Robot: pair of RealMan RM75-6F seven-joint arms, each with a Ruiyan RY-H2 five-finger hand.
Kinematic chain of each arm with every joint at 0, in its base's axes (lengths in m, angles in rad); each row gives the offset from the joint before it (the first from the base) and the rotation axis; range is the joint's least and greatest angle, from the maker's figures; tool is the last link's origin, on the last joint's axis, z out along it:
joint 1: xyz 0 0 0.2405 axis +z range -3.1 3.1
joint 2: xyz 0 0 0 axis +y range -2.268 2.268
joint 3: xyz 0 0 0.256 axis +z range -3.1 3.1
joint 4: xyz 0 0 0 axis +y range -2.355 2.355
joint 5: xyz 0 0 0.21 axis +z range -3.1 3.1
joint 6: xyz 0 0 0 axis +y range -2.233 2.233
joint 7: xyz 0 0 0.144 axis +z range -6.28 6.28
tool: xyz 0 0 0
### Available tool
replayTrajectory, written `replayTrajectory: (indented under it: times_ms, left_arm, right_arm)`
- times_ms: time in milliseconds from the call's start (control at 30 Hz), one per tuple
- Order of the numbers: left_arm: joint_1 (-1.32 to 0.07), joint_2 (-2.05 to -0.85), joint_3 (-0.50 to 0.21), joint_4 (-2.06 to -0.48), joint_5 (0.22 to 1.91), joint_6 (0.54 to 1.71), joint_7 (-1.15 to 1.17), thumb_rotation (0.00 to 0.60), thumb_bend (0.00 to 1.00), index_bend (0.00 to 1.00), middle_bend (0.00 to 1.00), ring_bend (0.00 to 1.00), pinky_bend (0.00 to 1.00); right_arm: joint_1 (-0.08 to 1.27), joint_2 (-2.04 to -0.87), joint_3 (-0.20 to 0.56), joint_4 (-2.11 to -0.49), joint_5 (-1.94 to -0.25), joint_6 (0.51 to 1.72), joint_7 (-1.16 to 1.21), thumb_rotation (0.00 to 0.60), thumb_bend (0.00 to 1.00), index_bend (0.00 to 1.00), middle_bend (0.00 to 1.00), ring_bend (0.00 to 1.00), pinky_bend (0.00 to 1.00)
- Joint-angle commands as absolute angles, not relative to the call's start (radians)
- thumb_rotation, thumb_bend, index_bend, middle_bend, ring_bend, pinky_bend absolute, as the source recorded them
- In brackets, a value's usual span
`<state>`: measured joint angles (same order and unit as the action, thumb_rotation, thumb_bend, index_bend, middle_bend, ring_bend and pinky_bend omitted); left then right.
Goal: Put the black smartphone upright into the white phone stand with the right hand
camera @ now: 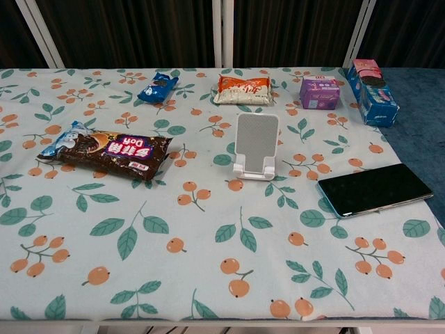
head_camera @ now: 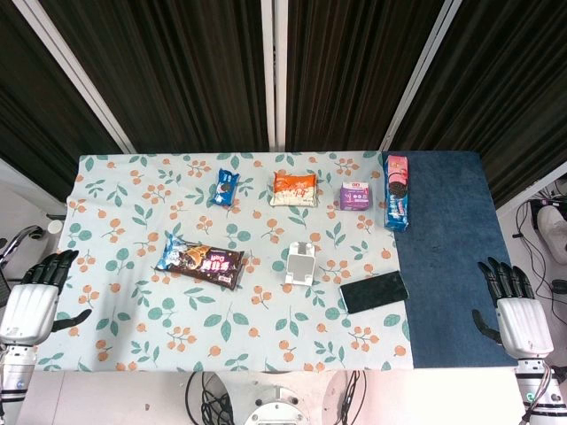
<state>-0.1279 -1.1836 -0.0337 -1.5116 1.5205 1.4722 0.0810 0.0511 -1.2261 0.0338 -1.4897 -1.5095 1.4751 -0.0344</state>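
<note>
We see the white stand [camera: 256, 146] holding nothing; the black phone [camera: 373, 189] lies flat just right of it, near the cloth's [head_camera: 115, 292] edge; our right hand [head_camera: 516, 307] and left hand [head_camera: 35, 297] rest outside, fingers apart.

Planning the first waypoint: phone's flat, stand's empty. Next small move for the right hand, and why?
Probably bring the right hand in over the phone. It rests open at the table's edge, holding nothing, while the phone lies flat beside the empty stand. The left hand is idle.

Brown snack bag [camera: 104, 151]: "Don", upside down.
</note>
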Motion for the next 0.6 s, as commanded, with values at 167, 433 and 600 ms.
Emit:
replayTrajectory:
  times_ms: [167,433,600]
  left_arm:
    - [-0.13,-1.189,-0.036,-1.506,1.519,1.472,0.083,0.539,0.08,0.08,0.11,0.11,0.22]
    - [-0.137,-1.187,-0.039,-1.51,1.523,1.467,0.078,0.541,0.08,0.08,0.11,0.11,0.22]
    - [-0.146,-1.186,-0.029,-1.495,1.545,1.457,0.027,0.54,0.08,0.08,0.11,0.11,0.22]
  right_arm:
    - [0.057,-1.239,0.035,-1.465,-1.499,1.457,-0.019,0.6,0.25,0.0,0.0,0.0,0.0]
    - [0.058,-1.223,0.035,-1.472,-1.477,1.433,-0.019,0.6,0.25,0.0,0.0,0.0,0.0]
    - [0.1,-1.181,0.009,-1.487,-1.544,1.382,0.017,0.6,0.26,0.0,0.0,0.0,0.0]
